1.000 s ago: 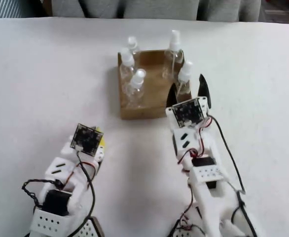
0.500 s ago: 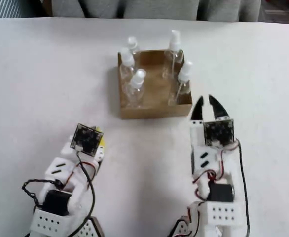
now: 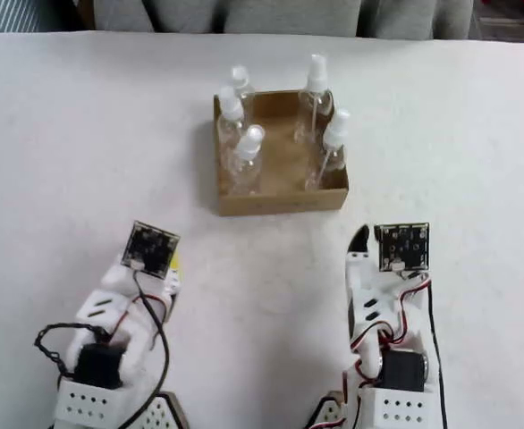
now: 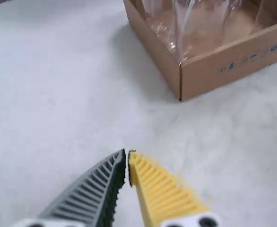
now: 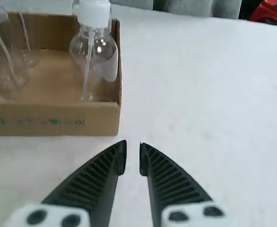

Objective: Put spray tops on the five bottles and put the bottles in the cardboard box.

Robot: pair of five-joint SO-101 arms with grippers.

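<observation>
- Lying folded back at the lower left of the high view, the left arm [image 3: 110, 349] is seen with its wrist camera board turned toward the cardboard box [image 3: 280, 204].
- The left hand [image 4: 127, 163] is pressed closed, its grey and yellow fingers meeting at the tips, and nothing is gripped; it is held low over the worktop [image 3: 83, 134], well short of the box corner.
- The right arm [image 3: 392, 357] is drawn back at the lower right of the high view, pointed up the frame.
- The right hand [image 5: 132, 152] is parted by only a narrow slit and nothing is held; bare worktop is seen between the black fingers, just short of the box's front wall.
- The five bottles [image 3: 247, 156] are stood upright inside the box, above the centre of the high view, each fitted with a white spray top.
- The worktop is covered in white; grey upholstery [image 3: 289, 16] is seen along the top edge and something red [image 3: 512, 13] at the upper right.
</observation>
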